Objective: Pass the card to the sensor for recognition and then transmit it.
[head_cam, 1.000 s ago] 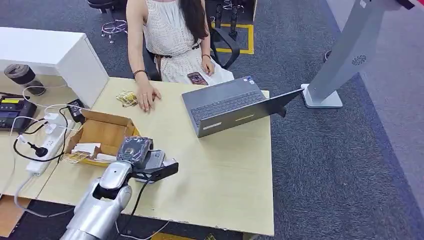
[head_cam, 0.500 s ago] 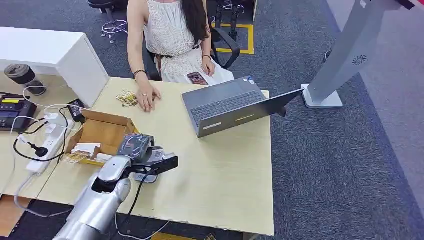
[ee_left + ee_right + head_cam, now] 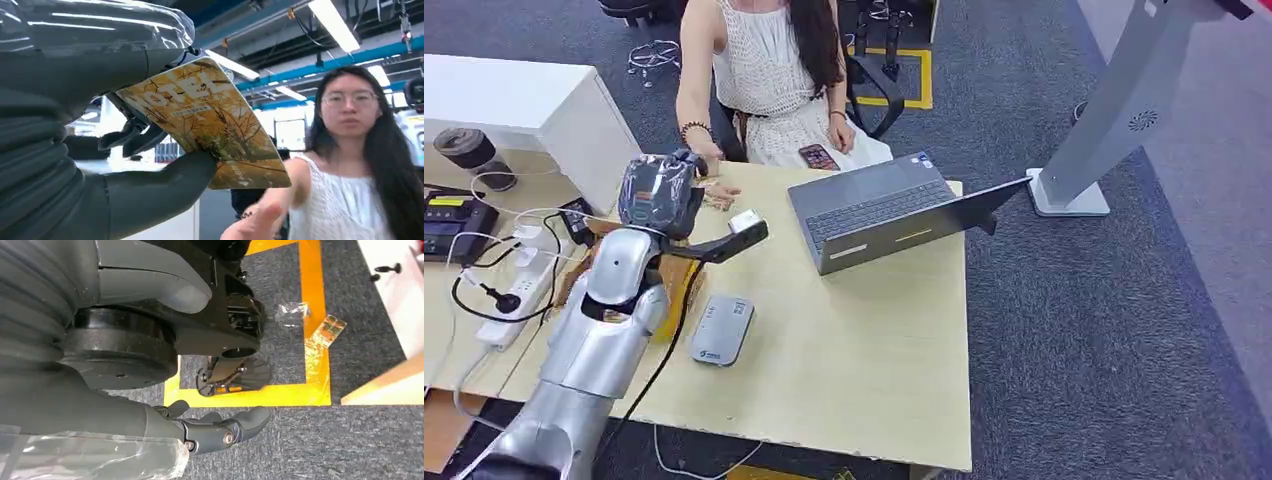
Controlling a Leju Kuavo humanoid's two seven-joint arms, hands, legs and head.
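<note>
Card (image 3: 210, 120) first: you see a glossy rectangular card printed with golden autumn foliage and pale lettering, pinched between the thick grey thumb and the darker fingers (image 3: 135, 140) of the robot's left hand (image 3: 686, 222), which is wrapped in clear plastic film. From the head view it is hidden behind the hand, raised above the pale wooden table (image 3: 864, 350) and held out toward the seated person (image 3: 769, 70) in a white knitted sleeveless dress. Nearest you on the table, a flat grey rounded-rectangle card sensor (image 3: 722, 329) lies just beside the silver arm, apart from the card. Beyond it, a brown cardboard box (image 3: 682, 280) sits partly hidden behind the arm. An open grey laptop (image 3: 879, 210) stands further right. The person's hand (image 3: 714, 192) is raised above the table's far edge; in the left wrist view a blurred hand (image 3: 260, 220) reaches up below the card. Your right hand (image 3: 220, 432) hangs over grey carpet with fingers loosely curled, holding nothing.
</note>
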